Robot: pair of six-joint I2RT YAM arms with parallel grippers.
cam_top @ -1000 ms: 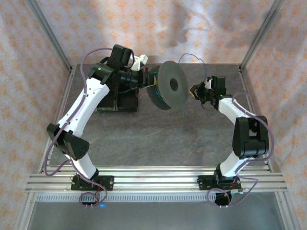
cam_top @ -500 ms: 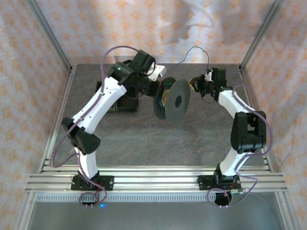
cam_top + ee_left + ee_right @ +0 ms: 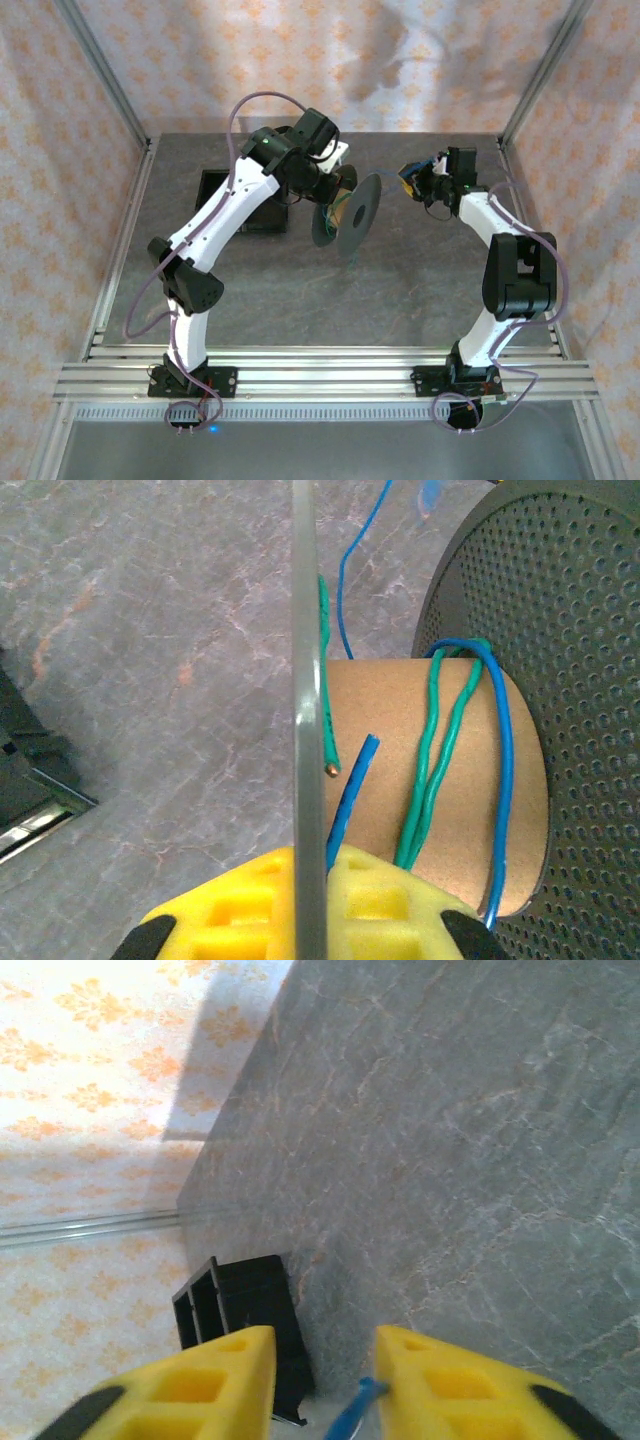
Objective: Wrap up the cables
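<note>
My left gripper [image 3: 310,868] is shut on the thin near flange [image 3: 305,630] of the dark grey spool [image 3: 352,210], which it holds tilted above the table. On the spool's cardboard core [image 3: 400,750] the green cable [image 3: 437,750] and the blue cable [image 3: 502,750] lie in a few turns. A loose blue end [image 3: 352,775] and a green end [image 3: 325,730] stick out by the flange. My right gripper [image 3: 325,1360] is open just right of the spool [image 3: 412,180]. A blue cable piece [image 3: 352,1412] rests against its right finger [image 3: 450,1390].
A black open box [image 3: 235,200] stands on the grey table at the back left, also visible in the right wrist view [image 3: 240,1320]. Patterned cloth walls and metal frame posts [image 3: 100,80] close in the table on three sides.
The left arm has lowered the spool and turned it more edge-on. The right gripper has opened, and the blue loop that arched above it has dropped.
</note>
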